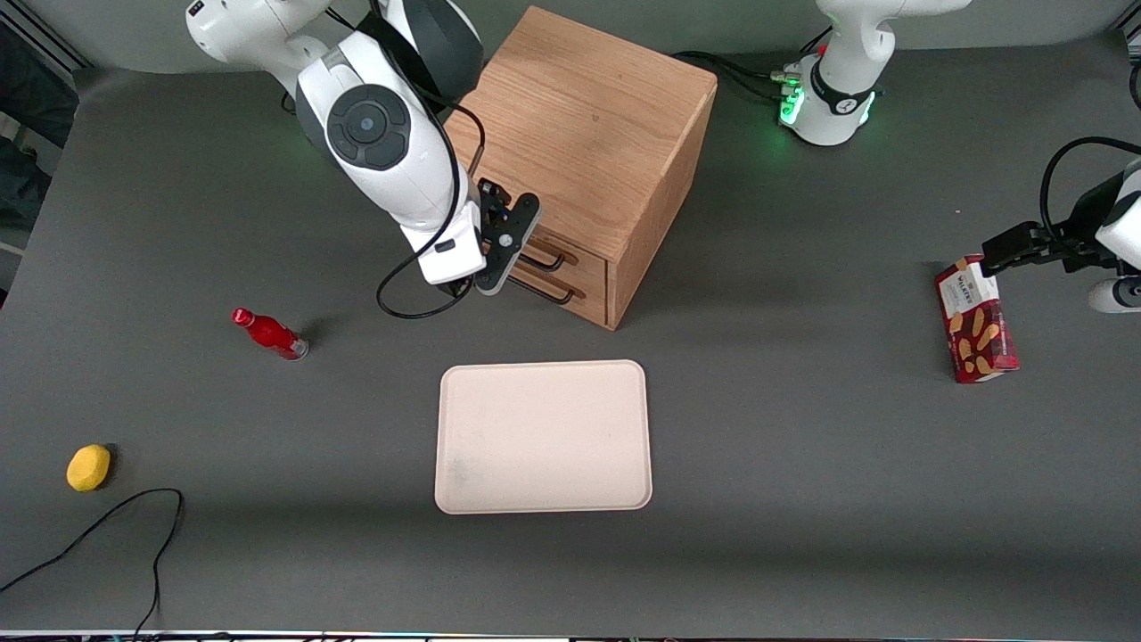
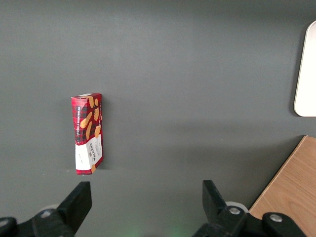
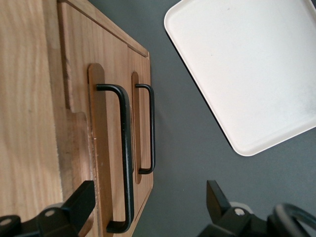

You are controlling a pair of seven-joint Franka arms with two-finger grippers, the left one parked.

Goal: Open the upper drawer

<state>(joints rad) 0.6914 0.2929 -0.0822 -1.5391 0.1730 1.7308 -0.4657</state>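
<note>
— Where is the upper drawer?
— Shut in the cabinet, partly hidden by the arm.
— And the tool?
— Fingers spread wide, right in front of its black handle, holding nothing.

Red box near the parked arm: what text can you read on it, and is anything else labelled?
"WALKERS": white label of the red box; smaller print there is unreadable.
Red bottle: no readable label.
Gripper, open in front of the upper drawer: no readable markings.
</note>
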